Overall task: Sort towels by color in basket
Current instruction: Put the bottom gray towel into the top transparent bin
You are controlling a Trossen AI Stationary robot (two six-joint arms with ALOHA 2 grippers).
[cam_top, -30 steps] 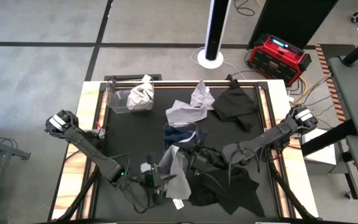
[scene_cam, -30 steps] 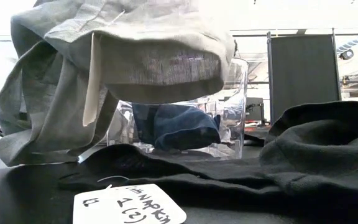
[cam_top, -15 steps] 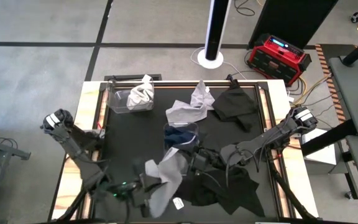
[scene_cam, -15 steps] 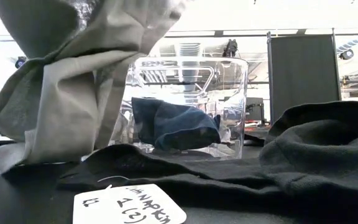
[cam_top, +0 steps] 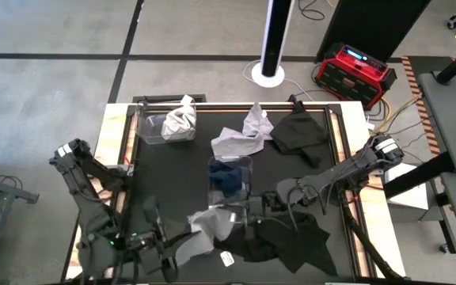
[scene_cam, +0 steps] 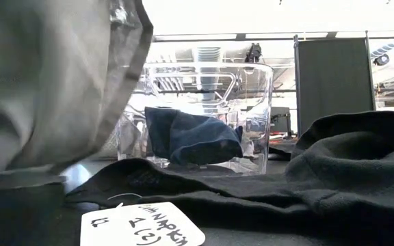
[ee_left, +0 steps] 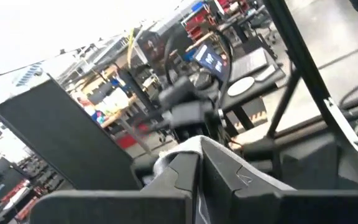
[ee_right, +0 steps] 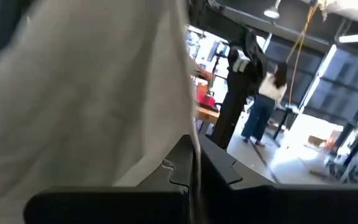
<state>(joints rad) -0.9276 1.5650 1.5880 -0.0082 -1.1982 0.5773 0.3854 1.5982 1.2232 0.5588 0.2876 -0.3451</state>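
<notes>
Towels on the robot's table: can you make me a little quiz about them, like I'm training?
1. True or false: the navy towel lies inside a clear bin.
2. Which towel do the left pincer and the right pincer both grip? A black, B grey, C navy.
3. How many clear bins does the high view show?

Key: 1 true. 2 B, the grey towel. 3 two.

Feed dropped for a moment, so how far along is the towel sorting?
Done: one pale towel in the far-left clear bin, one navy towel in the centre clear bin. In hand: a light grey towel pinched by left gripper and right gripper. Left: loose grey towel, far black towel, near black towel.
</notes>
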